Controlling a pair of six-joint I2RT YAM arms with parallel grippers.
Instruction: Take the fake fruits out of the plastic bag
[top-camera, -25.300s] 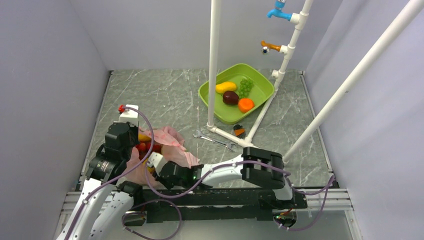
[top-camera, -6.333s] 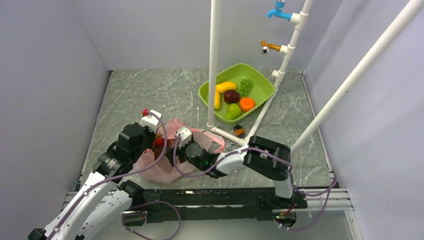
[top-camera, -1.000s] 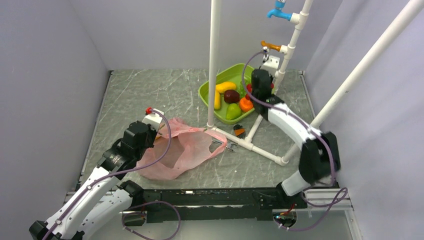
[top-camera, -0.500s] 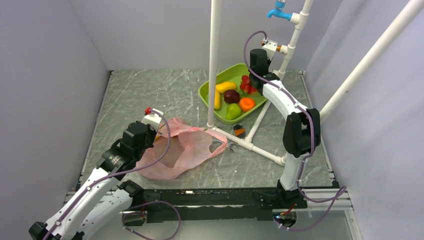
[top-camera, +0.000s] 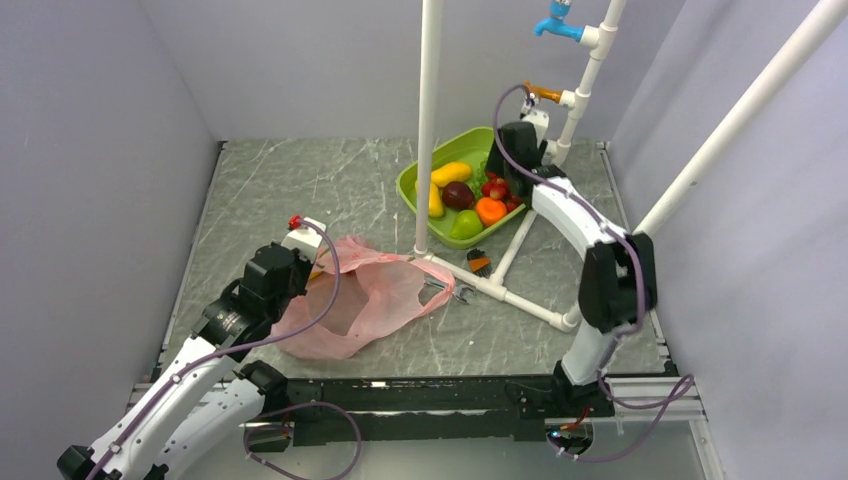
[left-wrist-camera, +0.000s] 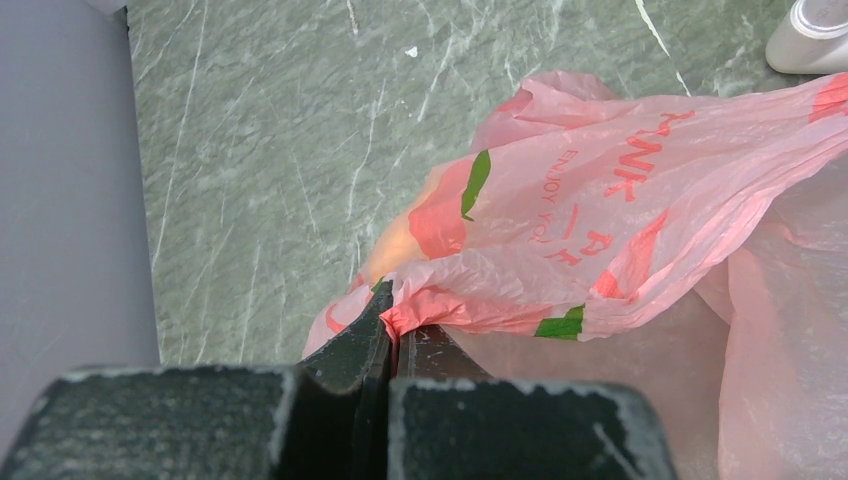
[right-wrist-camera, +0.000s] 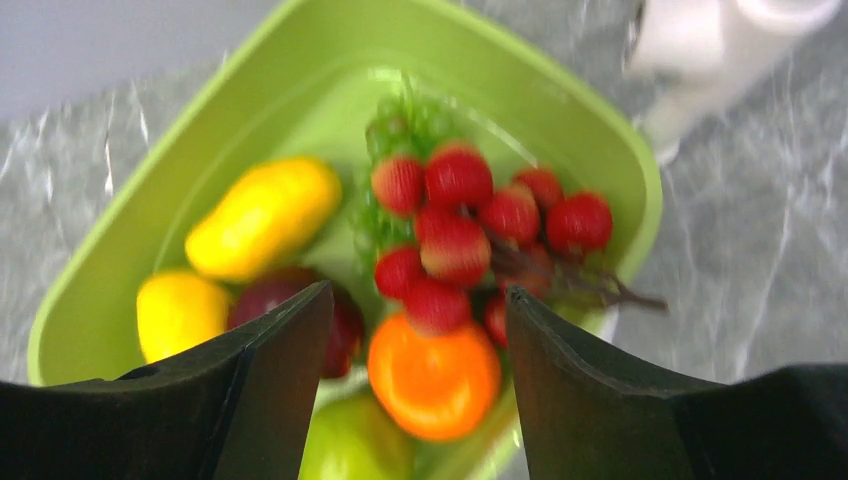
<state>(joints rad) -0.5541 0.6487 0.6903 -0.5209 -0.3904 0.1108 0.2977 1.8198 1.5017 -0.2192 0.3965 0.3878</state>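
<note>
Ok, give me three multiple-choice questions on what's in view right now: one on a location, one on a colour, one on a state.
1. Where is the red grape cluster?
A) inside the plastic bag
B) in the green tub
C) on the bare table

2. What colour is the round fruit just below the red grape cluster in the right wrist view?
A) blue
B) white
C) orange

3. What is the left hand doing?
A) shut on the plastic bag's edge
B) open above the green tub
C) shut on a banana

Answers:
1 B, the cluster lies inside the tub's rim.
2 C, it is plainly orange.
3 A, the left wrist view shows its jaws closed with pink film pinched between them.
</note>
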